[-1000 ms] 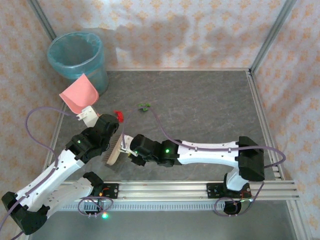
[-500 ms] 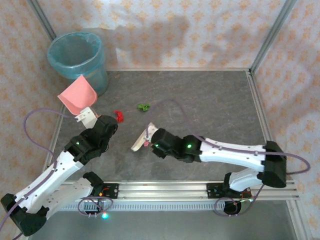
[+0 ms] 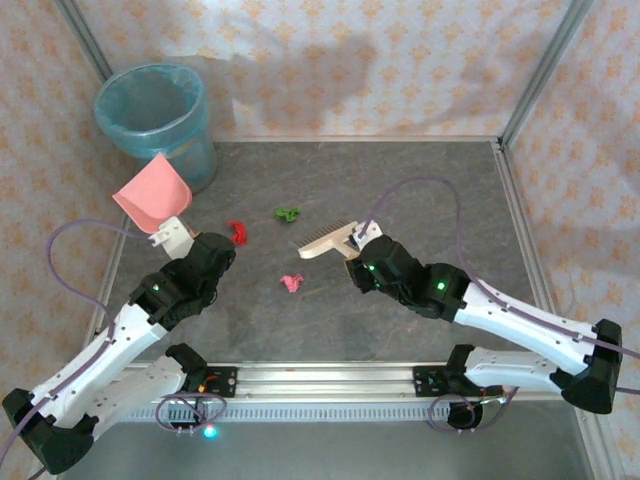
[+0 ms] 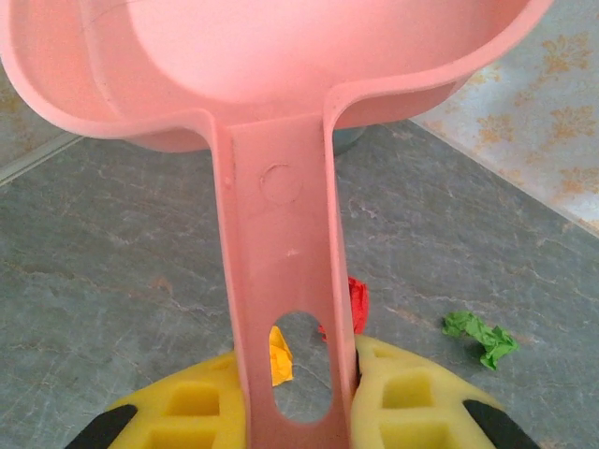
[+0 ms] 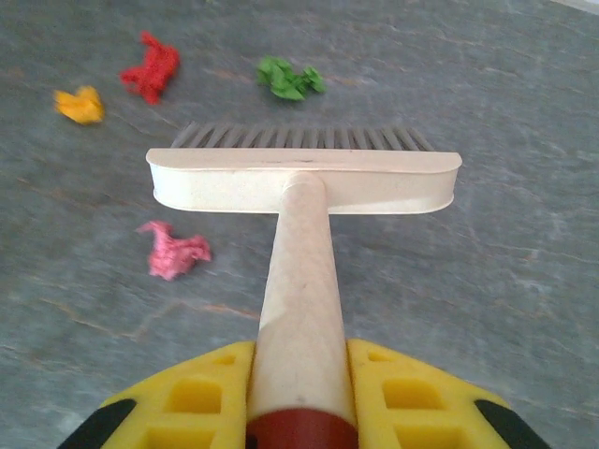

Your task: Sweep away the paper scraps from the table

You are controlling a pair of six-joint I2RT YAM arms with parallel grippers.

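The left gripper [image 3: 175, 233] is clenched on the handle of the pink dustpan [image 3: 155, 192], whose scoop points to 11 o'clock, near the blue bin [image 3: 155, 105]. The right gripper [image 3: 358, 240] grips the handle of the brush [image 3: 325, 240], with the bristles toward 10 o'clock. The paper scraps lie on the table [image 3: 420, 190]. From the brush head, the green scrap [image 3: 288, 213] is at 10 o'clock, the red scrap [image 3: 236, 232] at 9 o'clock and the pink scrap [image 3: 292, 282] at 7 o'clock. In the right wrist view an orange scrap [image 5: 80, 105] lies at 8 o'clock from the red scrap.

Left fingers [image 4: 187, 412] and right fingers [image 5: 201, 393] clamped.
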